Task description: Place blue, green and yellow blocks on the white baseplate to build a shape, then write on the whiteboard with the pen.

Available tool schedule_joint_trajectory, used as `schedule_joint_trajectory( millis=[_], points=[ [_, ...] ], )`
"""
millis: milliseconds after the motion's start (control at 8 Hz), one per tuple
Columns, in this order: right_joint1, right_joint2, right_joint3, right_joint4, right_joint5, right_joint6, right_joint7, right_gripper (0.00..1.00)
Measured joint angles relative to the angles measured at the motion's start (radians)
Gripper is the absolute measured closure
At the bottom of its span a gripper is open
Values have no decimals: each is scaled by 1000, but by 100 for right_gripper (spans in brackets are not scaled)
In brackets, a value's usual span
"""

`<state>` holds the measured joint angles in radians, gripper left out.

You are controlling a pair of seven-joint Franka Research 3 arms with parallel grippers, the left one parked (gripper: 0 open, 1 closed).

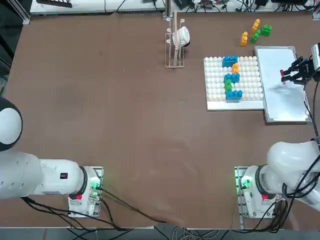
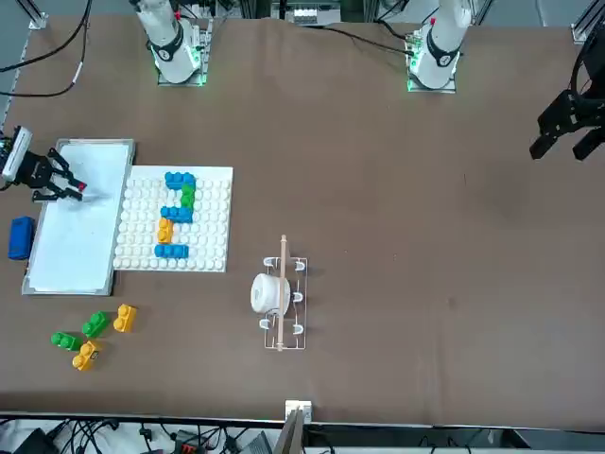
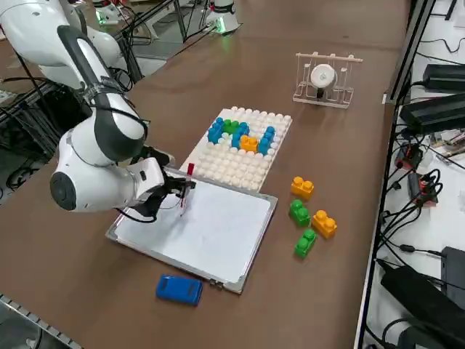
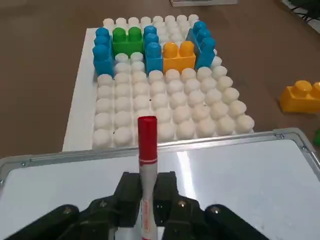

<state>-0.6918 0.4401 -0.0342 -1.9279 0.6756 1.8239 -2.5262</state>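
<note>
My right gripper [image 1: 290, 72] hovers over the whiteboard [image 1: 285, 100], near the edge that borders the white baseplate [image 1: 215, 75]. It is shut on the pen [image 4: 147, 145], whose red end points up between the fingers [image 4: 165, 192]. The side view shows the pen [image 3: 187, 178] standing roughly upright over the whiteboard [image 3: 211, 225]. I cannot tell whether its tip touches the surface. A narrow 2-like shape [image 1: 232, 77] of blue, green and yellow blocks sits joined on the baseplate [image 4: 165, 110]. The whiteboard [image 4: 240, 175] looks blank.
Several loose green and yellow blocks [image 1: 256, 31] lie on the table beyond the whiteboard's far end. A blue eraser [image 3: 179, 289] rests by the whiteboard's outer long edge. A small rack with a white roll [image 1: 176, 40] stands at the far middle of the table.
</note>
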Motion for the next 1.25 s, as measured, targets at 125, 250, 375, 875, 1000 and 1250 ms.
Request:
schedule_joint_trajectory(
  millis=[125, 250, 375, 875, 1000, 1250],
  points=[
    [3, 3, 6, 0, 16, 2, -3, 82],
    [6, 8, 18, 0, 27, 5, -4, 82],
    [12, 13, 30, 0, 35, 13, -4, 82],
    [37, 24, 47, 0, 68, 27, -5, 82],
    [48, 28, 47, 0, 83, 30, -5, 82],
    [77, 35, 48, 1, 118, 44, -5, 82]
  ],
)
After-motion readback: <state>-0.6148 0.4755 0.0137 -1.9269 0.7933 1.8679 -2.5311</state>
